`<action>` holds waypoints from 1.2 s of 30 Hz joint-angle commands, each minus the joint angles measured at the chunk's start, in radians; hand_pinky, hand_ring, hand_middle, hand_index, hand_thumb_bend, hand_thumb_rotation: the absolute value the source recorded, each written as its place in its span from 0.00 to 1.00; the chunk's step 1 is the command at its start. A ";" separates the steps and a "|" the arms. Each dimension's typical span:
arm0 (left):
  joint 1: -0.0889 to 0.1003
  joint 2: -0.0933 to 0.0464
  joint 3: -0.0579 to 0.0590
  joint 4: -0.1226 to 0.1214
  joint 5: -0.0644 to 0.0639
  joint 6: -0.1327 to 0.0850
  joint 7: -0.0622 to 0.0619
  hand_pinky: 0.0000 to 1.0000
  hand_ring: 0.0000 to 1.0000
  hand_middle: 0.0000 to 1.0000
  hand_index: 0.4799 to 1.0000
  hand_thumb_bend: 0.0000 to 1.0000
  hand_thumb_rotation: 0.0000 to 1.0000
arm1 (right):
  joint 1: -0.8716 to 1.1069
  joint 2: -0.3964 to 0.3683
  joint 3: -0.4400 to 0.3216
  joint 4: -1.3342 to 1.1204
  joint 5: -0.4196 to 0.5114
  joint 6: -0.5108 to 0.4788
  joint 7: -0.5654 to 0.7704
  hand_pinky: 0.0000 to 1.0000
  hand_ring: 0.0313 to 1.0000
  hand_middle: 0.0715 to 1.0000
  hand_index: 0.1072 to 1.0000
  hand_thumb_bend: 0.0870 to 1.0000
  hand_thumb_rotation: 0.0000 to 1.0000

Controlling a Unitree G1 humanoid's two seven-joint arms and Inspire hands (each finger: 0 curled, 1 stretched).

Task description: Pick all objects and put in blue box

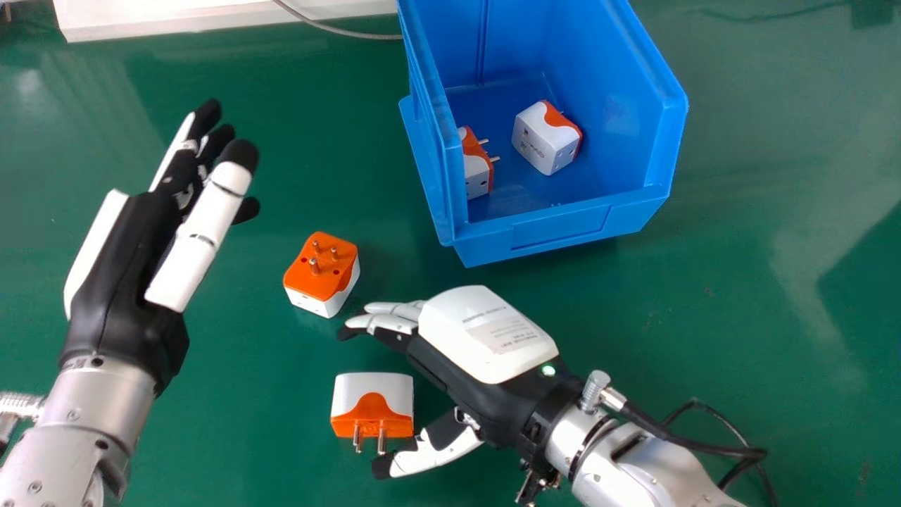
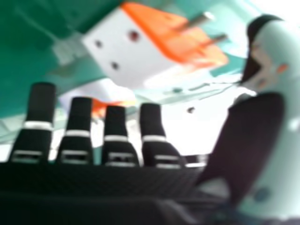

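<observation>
My right hand (image 1: 486,352) is low over the table, its fingers extended and its thumb apart from them. A white and orange adapter (image 1: 373,405) lies between thumb and fingers, not gripped; the right hand view shows this adapter (image 2: 136,47) close before my right hand (image 2: 126,187). A second adapter (image 1: 322,271), orange pin side up, sits beyond the fingertips. The blue box (image 1: 563,229) holds two more adapters, one (image 1: 545,137) near its middle and one (image 1: 476,165) by its left wall. At the left, my left hand (image 1: 127,260) is raised with straight fingers.
A white object (image 1: 211,15) lies along the far left edge of the green table (image 1: 739,338), with a grey cable beside it running to the box. A black cable (image 1: 704,447) loops beside my right forearm.
</observation>
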 commanded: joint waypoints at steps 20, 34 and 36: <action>0.139 -0.033 0.075 -0.059 -0.059 -0.105 -0.023 0.90 0.97 1.00 1.00 0.46 0.81 | -0.115 0.041 0.014 0.145 -0.058 0.002 -0.127 0.65 0.79 0.82 0.75 0.55 0.33; 0.156 -0.039 0.078 -0.088 -0.059 -0.089 0.001 0.90 0.96 1.00 1.00 0.47 0.80 | -0.153 0.083 0.071 0.212 -0.106 0.041 -0.125 0.64 0.77 0.81 0.73 0.55 0.34; 0.153 -0.039 0.077 -0.087 -0.058 -0.086 0.005 0.90 0.96 1.00 1.00 0.47 0.80 | -0.150 0.081 0.081 0.200 -0.105 0.046 -0.098 0.63 0.77 0.81 0.73 0.55 0.34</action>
